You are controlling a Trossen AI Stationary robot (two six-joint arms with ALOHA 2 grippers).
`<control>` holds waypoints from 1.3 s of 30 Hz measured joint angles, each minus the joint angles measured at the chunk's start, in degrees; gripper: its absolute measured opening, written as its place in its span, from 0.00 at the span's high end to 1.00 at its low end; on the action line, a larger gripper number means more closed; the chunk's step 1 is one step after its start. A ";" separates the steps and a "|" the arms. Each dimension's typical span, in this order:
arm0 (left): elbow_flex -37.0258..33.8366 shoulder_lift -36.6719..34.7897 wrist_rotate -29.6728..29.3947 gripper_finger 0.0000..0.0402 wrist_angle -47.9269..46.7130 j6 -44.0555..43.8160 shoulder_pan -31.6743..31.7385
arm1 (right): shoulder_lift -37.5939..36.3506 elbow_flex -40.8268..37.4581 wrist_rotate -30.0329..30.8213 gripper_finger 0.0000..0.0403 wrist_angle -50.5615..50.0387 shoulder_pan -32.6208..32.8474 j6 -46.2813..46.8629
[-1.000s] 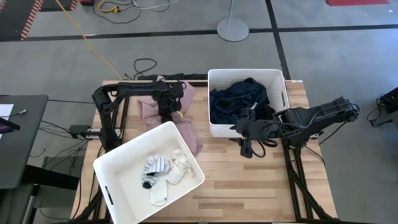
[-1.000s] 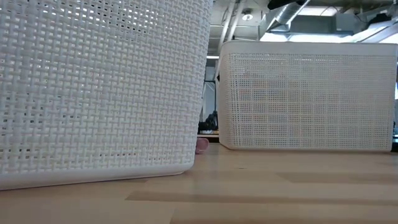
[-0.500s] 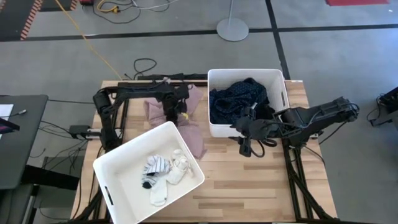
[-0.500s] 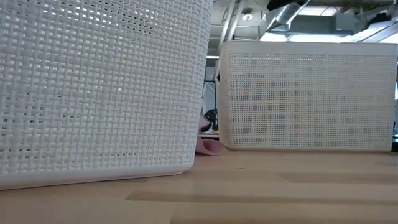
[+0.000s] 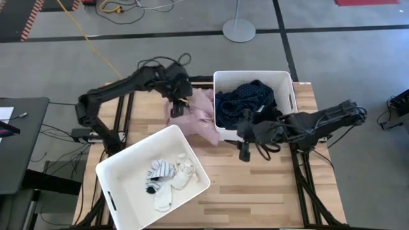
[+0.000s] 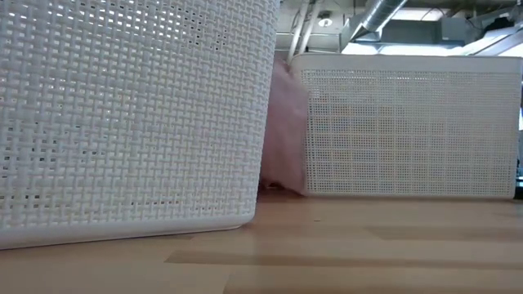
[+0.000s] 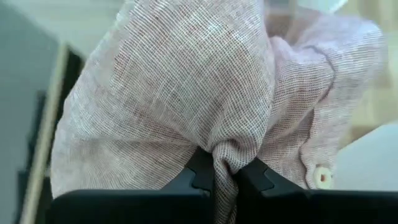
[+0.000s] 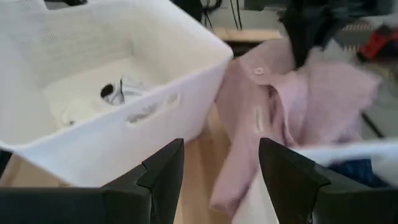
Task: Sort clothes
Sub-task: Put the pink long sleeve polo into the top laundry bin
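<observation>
**Desk:** What sits nearest the front of the wooden surface [image 5: 255,191]?

**Photographer:** A white rectangular plastic bin with woven-look walls [image 5: 115,179], set at an angle on the front left. Inside lie small white and striped socks [image 5: 167,177]. In the low view this bin's wall [image 6: 131,114] fills the left side.

**Desk:** And the right arm?

**Photographer:** The right tool [image 5: 243,151] hangs over the middle of the surface, just in front of the second white plastic bin [image 5: 220,131]. Its two dark fingers [image 8: 163,177] stand apart, released, holding nothing. Its wrist view looks past them at the sock bin and the pink cloth.

**Desk:** Where is the pink piece?

**Photographer:** The pale pink woven shirt with small buttons [image 5: 199,118] hangs from the left tool [image 5: 176,108], draping down between the two bins and touching the left wall of the far bin. The left wrist view shows the tool clenched on a fold of the pink fabric [image 7: 205,93], fingers pinched together with cloth bunched between them. In the low view the shirt [image 6: 286,122] fills the gap between the bins.

**Desk:** Farthest back?

**Photographer:** The second bin holds a dark blue patterned garment [image 5: 246,102] heaped inside.
</observation>
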 joint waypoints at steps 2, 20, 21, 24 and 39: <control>2.02 -2.04 0.05 0.96 0.20 0.00 -0.75 | 1.37 0.00 0.24 0.44 2.24 -0.78 -2.06; 8.42 -7.11 -0.28 0.96 1.83 0.53 -12.60 | 15.66 0.00 -0.46 0.34 31.33 -12.67 -14.17; 8.42 -7.10 -0.41 0.96 1.92 0.88 -13.03 | 16.62 0.00 -0.92 0.33 32.54 -13.00 -14.17; 8.42 -7.08 -0.45 0.96 2.43 1.96 -13.92 | 19.35 0.00 -2.17 0.32 36.43 -13.88 -14.14; 8.47 -7.19 3.41 0.96 4.55 4.16 -14.90 | 23.08 0.00 -5.61 0.93 51.12 -14.94 -20.66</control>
